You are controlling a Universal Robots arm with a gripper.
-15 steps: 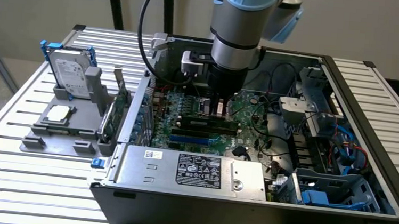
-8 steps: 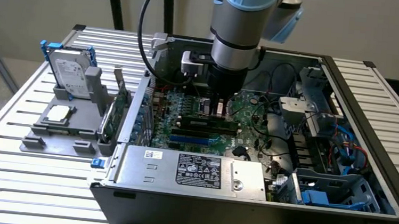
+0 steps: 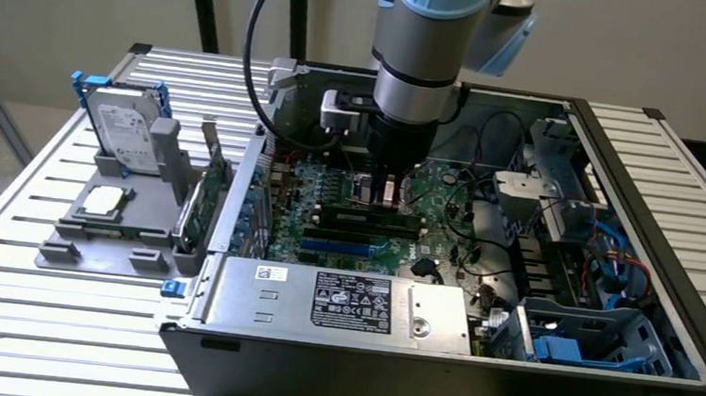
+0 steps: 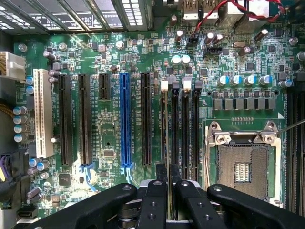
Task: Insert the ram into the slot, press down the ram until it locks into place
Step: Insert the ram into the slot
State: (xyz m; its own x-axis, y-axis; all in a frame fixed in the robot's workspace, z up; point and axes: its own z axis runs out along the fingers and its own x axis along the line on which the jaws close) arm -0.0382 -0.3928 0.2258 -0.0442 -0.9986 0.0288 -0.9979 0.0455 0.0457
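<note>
- My tool [image 4: 167,172] has its fingers [image 4: 161,177] drawn close together, and they appear to be pinching the ram [image 4: 165,129] by its upper edge, with only the stick's thin body between them.
- The ram is edge-on to my wrist camera. It runs straight out from between my fingers and lies in line with the slot [image 4: 164,86] directly beneath it. I cannot tell whether it is seated or only resting in the mouth.
- In the exterior view that shared long axis runs along the 9-to-3 line. The free length of the stick reaches toward 9 o'clock from me, so I judge the coming move turns on pushing straight down, not sideways.
- The white end clip shows at the far end of the slot. The near end is hidden under my fingers.
- Three more black memory sockets [image 4: 186,129] lie parallel, just beside the ram. The CPU socket [image 4: 242,167] is beyond them.
- On the ram's other side are a black expansion socket [image 4: 145,119] and the blue socket [image 4: 125,124], both parallel. In the exterior view the blue one is near 6 o'clock from me.
- Red wires [image 4: 228,14] cross near the rear ports, well apart from the slot.
- Farther out in the exterior view, the power supply [image 3: 338,299] is at 6 o'clock inside the computer case [image 3: 654,212]. A hard drive [image 3: 125,128] stands at 9 o'clock on the slatted surface [image 3: 9,237].
</note>
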